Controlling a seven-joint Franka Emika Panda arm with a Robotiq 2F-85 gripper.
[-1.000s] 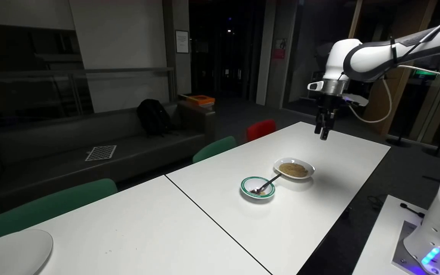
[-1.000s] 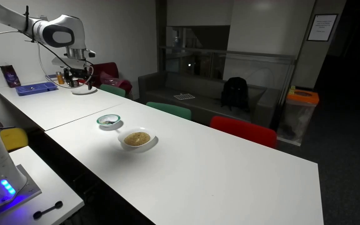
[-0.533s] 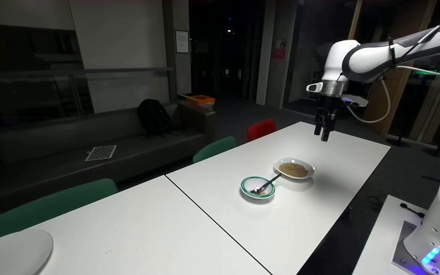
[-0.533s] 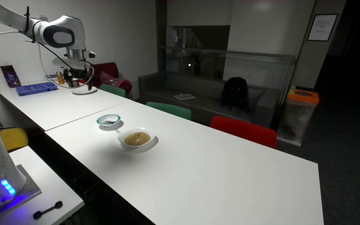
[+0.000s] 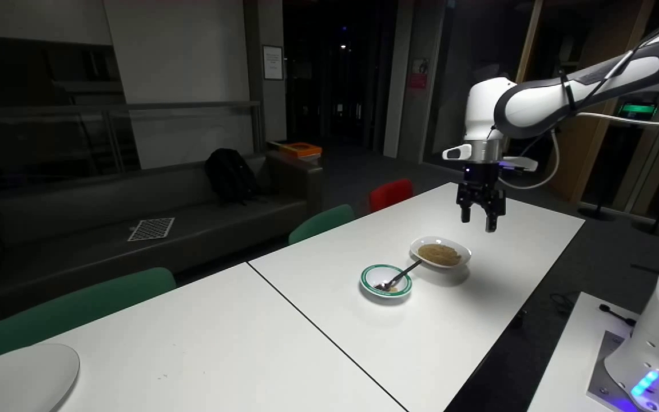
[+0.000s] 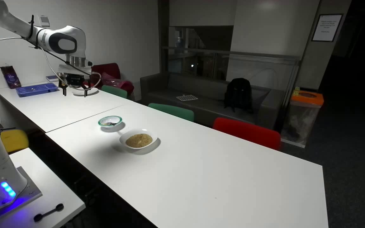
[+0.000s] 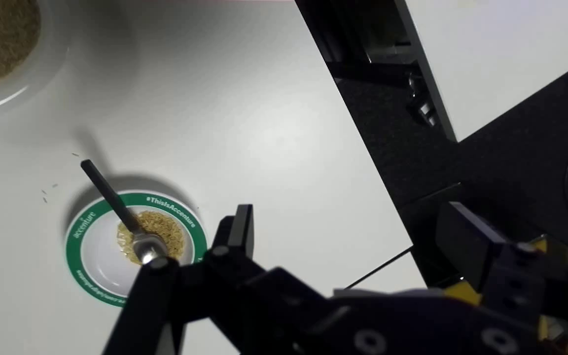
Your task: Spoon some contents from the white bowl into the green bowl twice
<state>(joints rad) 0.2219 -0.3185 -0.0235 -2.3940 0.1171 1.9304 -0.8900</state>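
The white bowl (image 5: 419, 245) holds tan-brown contents (image 5: 440, 254); it also stands on the table in an exterior view (image 6: 123, 139) and at the top left of the wrist view (image 7: 50, 59). The green bowl (image 5: 374, 276) is beside it, also in an exterior view (image 6: 100, 122) and the wrist view (image 7: 75, 246). A smaller patch of contents (image 7: 165, 229) lies in it. A spoon with a dark handle (image 7: 109, 195) rests in the green bowl, its handle over the rim towards the white bowl. My gripper (image 7: 347, 222) is open and empty, above the table; it shows in both exterior views (image 5: 478, 224) (image 6: 75, 94).
A white plate (image 5: 20, 377), a blue tray (image 6: 36, 90) and a purple bag (image 6: 10, 77) are on the far table part. A black double-ended tool (image 6: 48, 212) lies on the robot's stand. A few loose grains lie beside the green bowl. Chairs line the table.
My gripper has moved lower and turned, so both fingers now show spread apart. In an exterior view it has also shifted a little left. The bowls and spoon have not moved.
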